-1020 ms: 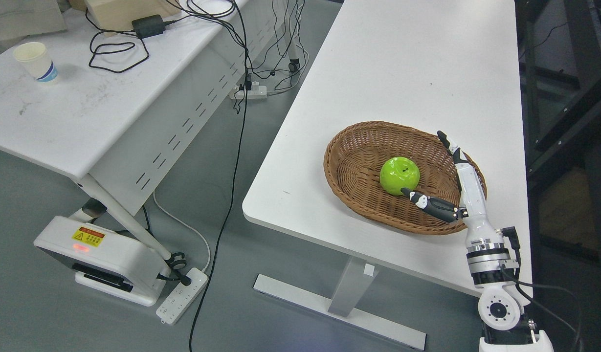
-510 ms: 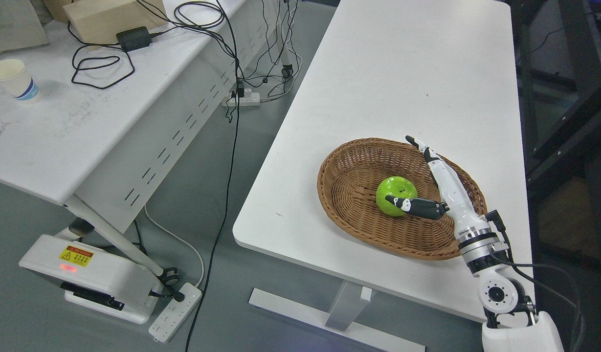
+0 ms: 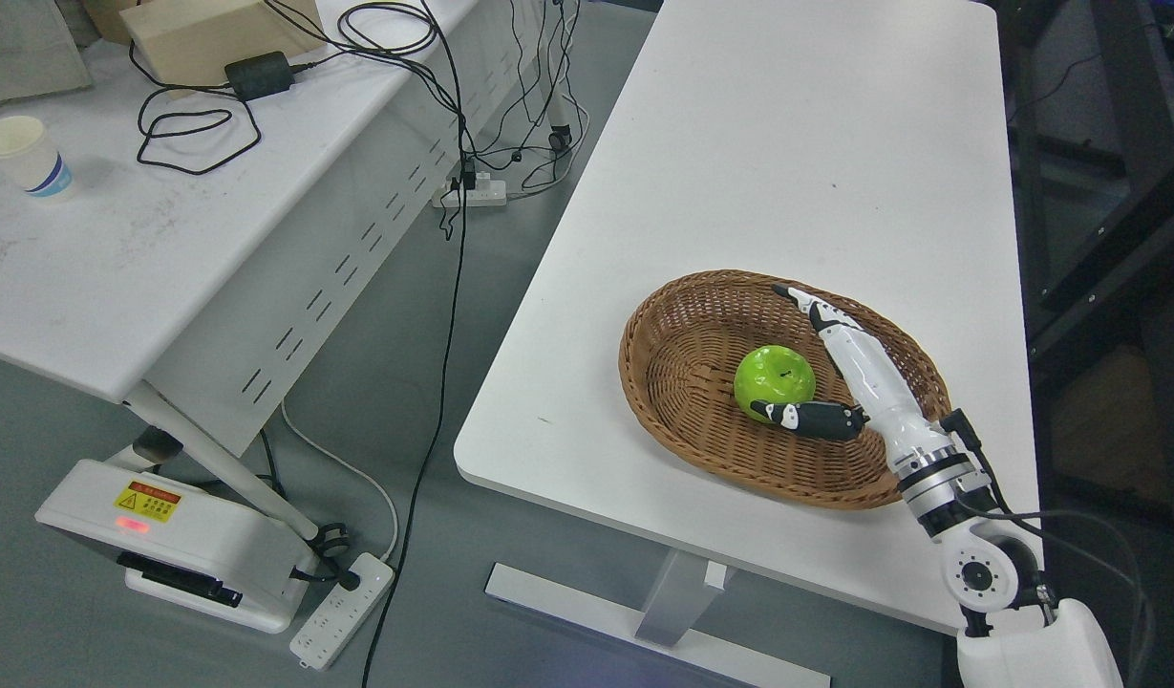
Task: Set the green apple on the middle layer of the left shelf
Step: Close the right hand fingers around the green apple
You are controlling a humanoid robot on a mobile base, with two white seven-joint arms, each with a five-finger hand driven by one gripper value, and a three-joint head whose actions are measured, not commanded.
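Observation:
A shiny green apple (image 3: 776, 380) lies in a brown wicker basket (image 3: 682, 411) on the white table (image 3: 787, 143). My right hand (image 3: 816, 373) comes in from the lower right and reaches into the basket, open around the apple's right side. The straight fingers (image 3: 816, 311) lie beyond the apple and the dark thumb (image 3: 801, 419) lies along its near side. The hand does not grip the apple. No shelf is in view. My left arm is out of view.
A second white table (image 3: 118, 268) at the left carries a paper cup (image 3: 28, 158), a cardboard box (image 3: 214, 33) and a power adapter with cables (image 3: 257, 76). Cables, power strips (image 3: 343, 602) and a white device (image 3: 166, 535) lie on the floor between. A dark frame (image 3: 1102, 191) stands at the right.
The camera shifted at first. My right hand has moved further into the basket, and its fingers and thumb now lie on either side of the apple.

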